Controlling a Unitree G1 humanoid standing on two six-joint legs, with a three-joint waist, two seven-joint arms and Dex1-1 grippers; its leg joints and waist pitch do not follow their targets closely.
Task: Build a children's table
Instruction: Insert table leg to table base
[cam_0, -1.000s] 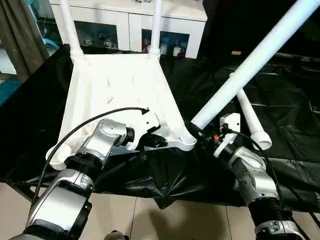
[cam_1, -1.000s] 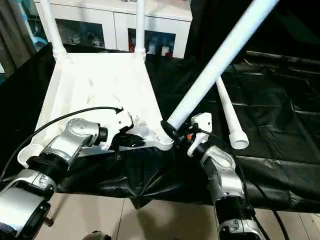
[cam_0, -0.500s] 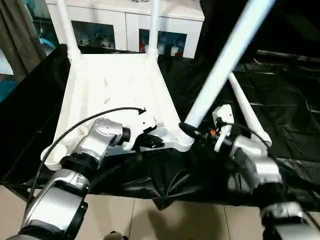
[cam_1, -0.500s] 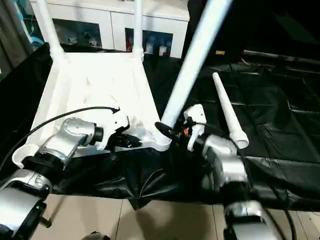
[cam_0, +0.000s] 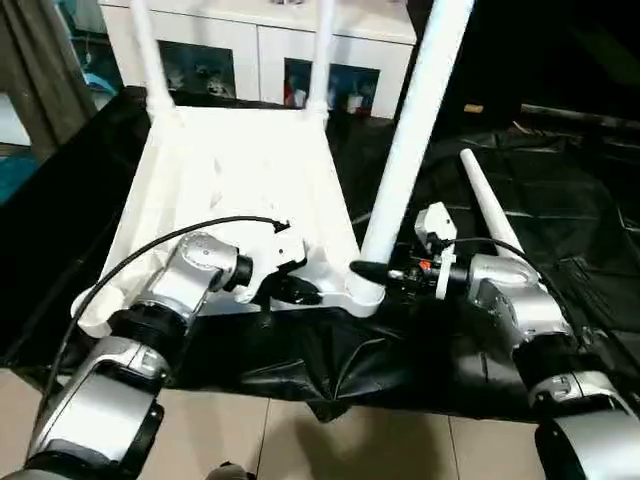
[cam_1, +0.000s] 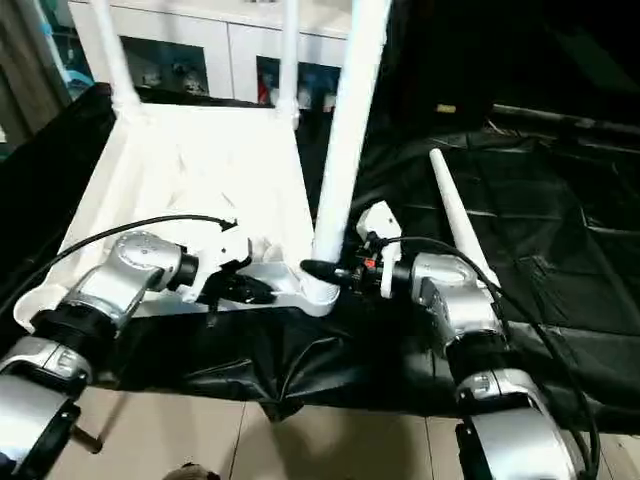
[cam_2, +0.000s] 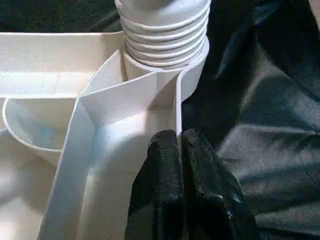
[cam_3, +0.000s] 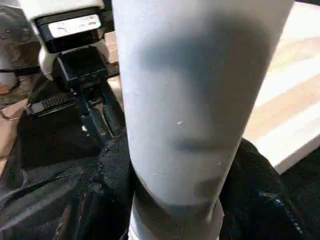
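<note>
The white tabletop (cam_0: 230, 170) lies underside up on a black sheet. Two white legs (cam_0: 148, 50) (cam_0: 322, 50) stand in its far corner sockets. My right gripper (cam_0: 372, 272) is shut on a third leg (cam_0: 410, 130) just above its foot. That leg stands nearly upright, and its ribbed end (cam_2: 165, 30) sits in the near right corner socket (cam_2: 192, 75). In the right wrist view black fingers (cam_3: 115, 165) flank the leg (cam_3: 195, 100). My left gripper (cam_2: 179, 137) is shut on the thin near rim beside that socket. Another leg (cam_0: 490, 205) lies on the sheet to the right.
A white cabinet with glass doors (cam_0: 260, 40) stands behind the table. The black sheet (cam_0: 560, 200) spreads right and hangs over the near edge above a tiled floor (cam_0: 330, 450). A grey curtain (cam_0: 40, 70) hangs at the far left.
My right arm has swung the held leg from a steep lean to the right up to nearly upright over the near right socket. The left gripper has kept its hold on the rim.
</note>
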